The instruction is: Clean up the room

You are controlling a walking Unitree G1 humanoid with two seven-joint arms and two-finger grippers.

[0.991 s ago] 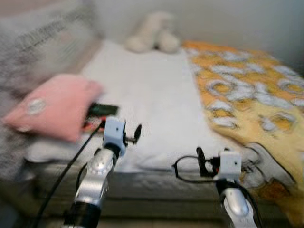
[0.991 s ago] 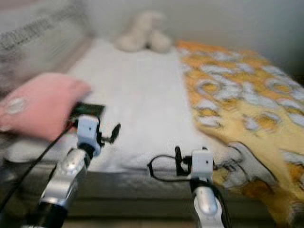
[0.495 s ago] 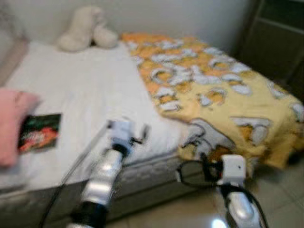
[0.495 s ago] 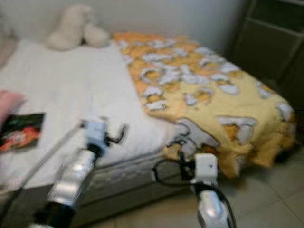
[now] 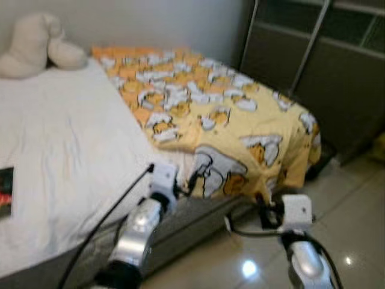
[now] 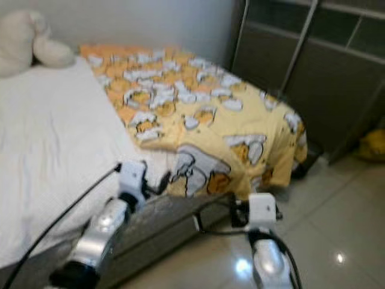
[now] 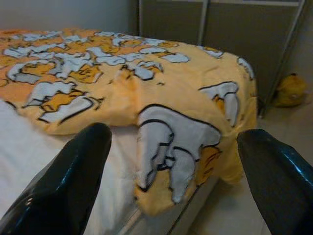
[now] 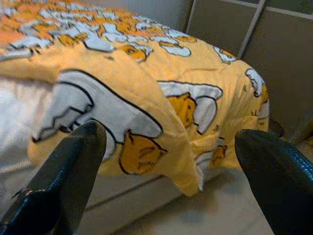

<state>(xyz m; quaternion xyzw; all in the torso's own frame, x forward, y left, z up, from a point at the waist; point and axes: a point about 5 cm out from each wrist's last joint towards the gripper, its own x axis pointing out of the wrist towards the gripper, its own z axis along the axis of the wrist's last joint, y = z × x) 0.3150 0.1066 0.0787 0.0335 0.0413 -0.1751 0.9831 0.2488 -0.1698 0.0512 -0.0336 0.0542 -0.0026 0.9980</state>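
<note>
Two silver arms reach up from the bottom edge of the head views, each ending in one gripper. The left gripper (image 7: 171, 171) sits at lower centre, over the near edge of the mattress, its two black fingers (image 7: 68, 181) spread wide apart with nothing between them. The right gripper (image 8: 171, 181) hangs at lower right above the glossy tiled floor (image 5: 355, 205), fingers likewise spread and empty. A black cable (image 5: 102, 223) runs from the lower left up to the left wrist.

Just beyond both grippers lies one yellow-and-orange cartoon-print blanket (image 5: 228, 114), its near corner drooping over the mattress side toward the floor; neither gripper touches it. The blanket covers the right half of the one bed, while a white sheet (image 5: 60, 144) lies bare on the left half. At the left edge of the frame a dark printed packet (image 5: 5, 191) rests on the sheet, partly cut off. In the upper left corner one cream plush toy (image 5: 36, 45) sits against the wall. At upper right stands a dark cabinet with metal rails (image 5: 325, 66), and a yellow object (image 7: 289, 89), too blurred to name, lies on the floor beside it.
</note>
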